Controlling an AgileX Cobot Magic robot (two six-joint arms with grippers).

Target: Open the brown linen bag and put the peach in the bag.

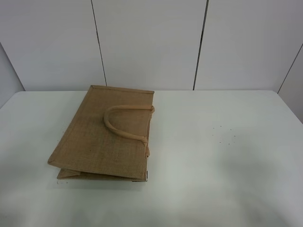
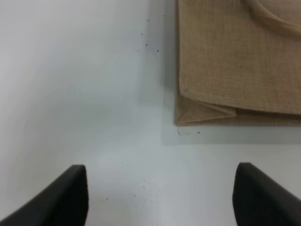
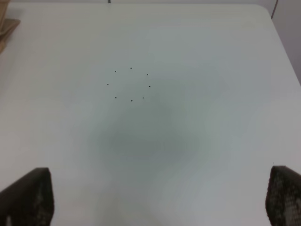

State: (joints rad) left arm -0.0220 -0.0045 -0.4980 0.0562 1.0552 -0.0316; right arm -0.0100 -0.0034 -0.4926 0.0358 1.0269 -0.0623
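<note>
The brown linen bag (image 1: pixel 106 135) lies flat and folded on the white table (image 1: pixel 227 156), left of centre, with a beige loop handle (image 1: pixel 124 122) resting on top. The peach is out of view. In the left wrist view my left gripper (image 2: pixel 160 195) stands open over bare table, a short way from the bag's folded corner (image 2: pixel 207 113). My right gripper (image 3: pixel 160 200) is open too, wide apart above the table's right half, with nothing between its fingers. Only a sliver of the bag (image 3: pixel 7 28) shows in the right wrist view. Neither arm shows in the exterior high view.
A ring of small dark dots (image 1: pixel 223 134) marks the table right of the bag, also seen as dots (image 3: pixel 130 84) in the right wrist view. White wall panels (image 1: pixel 151 42) rise behind the table's back edge.
</note>
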